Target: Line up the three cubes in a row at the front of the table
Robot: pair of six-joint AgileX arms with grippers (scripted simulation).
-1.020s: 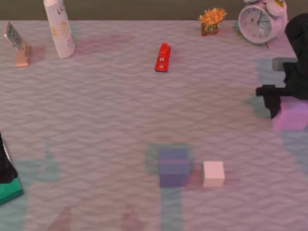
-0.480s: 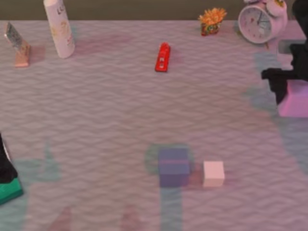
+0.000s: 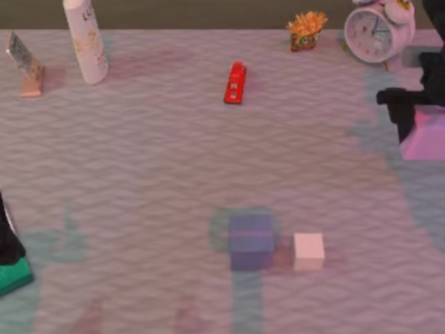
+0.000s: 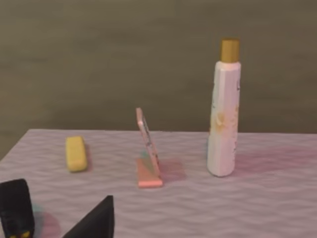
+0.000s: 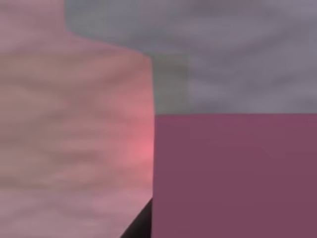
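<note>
The bright pink cube (image 3: 425,137) is at the table's far right edge with my right gripper (image 3: 423,115) shut on it. In the right wrist view that cube (image 5: 233,173) fills the near field, with one dark finger (image 5: 143,223) against its side. The dull purple cube (image 3: 251,241) and the small pale pink cube (image 3: 309,251) stand side by side near the front, right of centre, a small gap between them. My left arm (image 3: 5,243) is parked at the left edge; both fingers show with nothing between them.
Along the back stand a phone on a pink stand (image 3: 25,64), a white bottle (image 3: 85,40), a red toy-like oblong (image 3: 235,83), an orange figure (image 3: 306,30) and an alarm clock (image 3: 377,31). A yellow bar (image 4: 76,153) lies at the far left.
My right gripper has carried the bright pink cube toward the back along the right edge. The other two cubes and the left arm have not moved.
</note>
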